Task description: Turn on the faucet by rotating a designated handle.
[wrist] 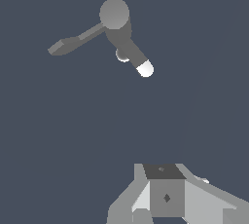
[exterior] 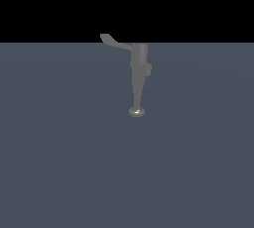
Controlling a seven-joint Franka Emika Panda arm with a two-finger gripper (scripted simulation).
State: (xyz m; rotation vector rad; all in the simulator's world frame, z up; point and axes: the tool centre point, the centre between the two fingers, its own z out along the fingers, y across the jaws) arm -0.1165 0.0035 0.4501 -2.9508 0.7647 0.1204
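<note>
The gray faucet (exterior: 139, 68) stands on the dark floor in the exterior view, with its tapered body ending in a rounded shiny foot (exterior: 137, 111). The thin curved handle (exterior: 113, 41) sticks out from the faucet's top toward the exterior view's left and ends in a flat paddle. The wrist view looks down on the faucet (wrist: 115, 16), its handle (wrist: 73, 43) and its bright tip (wrist: 145, 69). My gripper (wrist: 163, 172) shows only partly at the wrist view's edge, well apart from the faucet and touching nothing. Whether the jaws are open cannot be told. The gripper is out of the exterior view.
A flat blue-gray floor (exterior: 59, 162) spreads around the faucet in both views. A black background lies behind it in the exterior view. No other objects show.
</note>
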